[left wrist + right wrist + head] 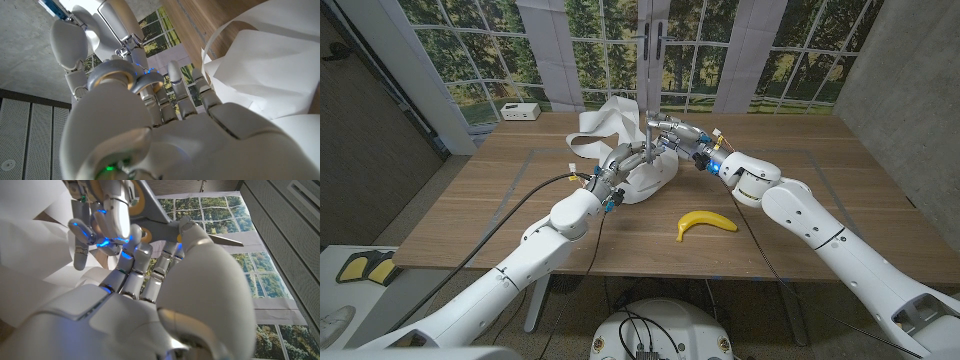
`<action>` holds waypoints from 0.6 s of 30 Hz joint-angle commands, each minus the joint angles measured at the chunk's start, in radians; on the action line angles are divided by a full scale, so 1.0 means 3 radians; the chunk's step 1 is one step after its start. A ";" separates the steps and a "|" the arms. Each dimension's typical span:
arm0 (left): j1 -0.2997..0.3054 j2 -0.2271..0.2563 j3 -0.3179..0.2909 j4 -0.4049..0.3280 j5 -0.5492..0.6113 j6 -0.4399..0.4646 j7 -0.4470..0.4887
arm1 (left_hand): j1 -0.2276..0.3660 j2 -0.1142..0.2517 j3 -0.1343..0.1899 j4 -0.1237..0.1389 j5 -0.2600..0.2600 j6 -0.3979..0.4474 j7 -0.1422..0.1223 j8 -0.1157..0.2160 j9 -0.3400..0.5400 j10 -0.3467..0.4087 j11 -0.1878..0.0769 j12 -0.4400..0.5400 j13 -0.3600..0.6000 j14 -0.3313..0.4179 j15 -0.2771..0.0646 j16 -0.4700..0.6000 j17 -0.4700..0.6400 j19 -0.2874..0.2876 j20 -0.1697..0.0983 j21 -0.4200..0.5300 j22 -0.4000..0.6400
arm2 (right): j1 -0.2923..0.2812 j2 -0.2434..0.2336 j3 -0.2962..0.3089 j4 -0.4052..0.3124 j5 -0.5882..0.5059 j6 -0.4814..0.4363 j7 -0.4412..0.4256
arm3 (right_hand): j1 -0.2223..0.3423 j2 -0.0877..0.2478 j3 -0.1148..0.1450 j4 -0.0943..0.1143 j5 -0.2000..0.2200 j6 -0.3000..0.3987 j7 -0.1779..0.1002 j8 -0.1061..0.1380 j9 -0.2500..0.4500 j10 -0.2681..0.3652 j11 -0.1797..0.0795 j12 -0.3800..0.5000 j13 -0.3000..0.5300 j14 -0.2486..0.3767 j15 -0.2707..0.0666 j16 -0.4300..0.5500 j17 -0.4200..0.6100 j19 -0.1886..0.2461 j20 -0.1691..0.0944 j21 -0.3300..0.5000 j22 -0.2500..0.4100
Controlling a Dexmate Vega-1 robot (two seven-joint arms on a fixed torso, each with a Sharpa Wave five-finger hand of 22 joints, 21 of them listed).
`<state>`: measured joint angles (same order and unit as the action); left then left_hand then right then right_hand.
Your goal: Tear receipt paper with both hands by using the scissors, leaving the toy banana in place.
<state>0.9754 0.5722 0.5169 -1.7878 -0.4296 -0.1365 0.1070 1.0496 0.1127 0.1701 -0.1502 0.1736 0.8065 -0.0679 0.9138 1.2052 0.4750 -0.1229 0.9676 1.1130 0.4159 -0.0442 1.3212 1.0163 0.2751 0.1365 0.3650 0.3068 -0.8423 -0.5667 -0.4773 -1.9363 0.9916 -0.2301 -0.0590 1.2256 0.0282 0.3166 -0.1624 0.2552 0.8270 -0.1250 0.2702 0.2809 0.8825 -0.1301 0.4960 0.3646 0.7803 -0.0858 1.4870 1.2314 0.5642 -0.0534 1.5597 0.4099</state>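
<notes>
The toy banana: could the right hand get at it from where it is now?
Probably yes. The banana lies alone on bare table under the right arm, nothing around it, but the right hand seems busy with the scissors.

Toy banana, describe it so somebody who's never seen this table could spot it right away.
Start at the wooden table and find the crumpled white receipt paper near its middle. Nearer the robot than the paper, toward its right arm, lies the toy banana. It is the only yellow, curved thing on the wood, lying alone and untouched.
</notes>
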 commanded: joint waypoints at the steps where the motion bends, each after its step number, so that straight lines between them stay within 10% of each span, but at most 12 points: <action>1: 0.0075 -0.0090 -0.0024 -0.0057 0.0008 0.0030 0.0214 | 0.0058 0.0022 -0.0029 0.0009 0.0022 -0.0057 -0.0040 0.0988 0.0152 0.0447 -0.0248 0.2084 0.0470 0.0074 -0.0429 0.0196 -0.0025 0.0072 -0.0027 0.0095 0.0067 | -0.0009 -0.0020 0.0008 -0.0018 0.0000 -0.0033 -0.0034 | 0.0162 0.0207 0.0026 0.0012 0.0011 0.0015 0.0003 -0.0012 0.0008 0.0146 -0.0081 0.0003 0.0172 0.0007 -0.0436 0.0021 0.0010 0.0011 -0.0525 0.0014 0.0018; 4: 0.0097 -0.0101 -0.0033 -0.0074 0.0008 0.0040 0.0257 | 0.0079 0.0044 -0.0038 0.0017 0.0024 0.0011 0.0044 0.1510 0.0157 0.0725 -0.0177 0.2093 0.0473 0.0176 -0.0415 0.0389 -0.0057 0.0120 -0.0055 0.0205 0.0155 | -0.0009 -0.0020 0.0006 -0.0020 0.0008 -0.0048 -0.0044 | 0.0162 0.0207 0.0027 0.0012 0.0011 0.0014 0.0007 -0.0013 0.0008 0.0148 -0.0083 0.0000 0.0173 0.0007 -0.0436 0.0022 0.0010 0.0012 -0.0525 0.0014 0.0017; 10: 0.0125 -0.0128 -0.0046 -0.0076 -0.0022 0.0010 0.0282 | 0.0069 0.0088 0.0011 0.0028 0.0062 0.0147 0.0115 0.2202 0.0151 0.1212 -0.0140 0.2089 0.0475 0.0580 -0.0448 0.0701 0.0242 0.0288 -0.0129 0.0447 0.0320 | -0.0003 -0.0018 -0.0001 -0.0016 0.0020 -0.0071 -0.0049 | 0.0160 0.0205 0.0029 0.0011 0.0010 0.0012 0.0011 -0.0017 0.0008 0.0148 -0.0087 -0.0007 0.0173 0.0007 -0.0436 0.0024 0.0010 0.0017 -0.0525 0.0016 0.0016; 18: 0.0161 -0.0181 -0.0075 -0.0035 -0.0155 -0.0048 0.0258 | 0.0052 0.0140 0.0151 0.0025 0.0125 0.0259 0.0141 0.2243 0.0149 0.1525 -0.0142 0.2102 0.0478 0.1045 -0.0520 0.0714 0.0638 0.0565 -0.0275 0.0709 0.0410 | -0.0007 -0.0020 -0.0009 -0.0023 0.0021 -0.0074 -0.0038 | 0.0159 0.0206 0.0032 0.0011 0.0008 0.0006 0.0015 -0.0023 0.0007 0.0149 -0.0084 -0.0012 0.0180 0.0007 -0.0436 0.0027 0.0009 0.0021 -0.0525 0.0017 0.0016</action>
<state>1.0092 0.5350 0.5052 -1.8059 -0.4385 -0.1300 0.1796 1.0689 0.1275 0.1960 -0.1473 0.2037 0.8726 -0.0217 0.9188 1.2097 0.6137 0.0441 0.9717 1.2543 0.7130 -0.0677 1.5335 1.1954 0.4328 0.0547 0.5688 0.4245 -0.8431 -0.5712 -0.4769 -1.9408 0.9954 -0.2458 -0.0704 1.2226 0.0312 0.3166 -0.1623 0.2496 0.8270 -0.1250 0.2656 0.2808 0.8825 -0.1301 0.4847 0.3645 0.7803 -0.0858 1.4908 1.2314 0.5619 -0.0520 1.5569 0.4098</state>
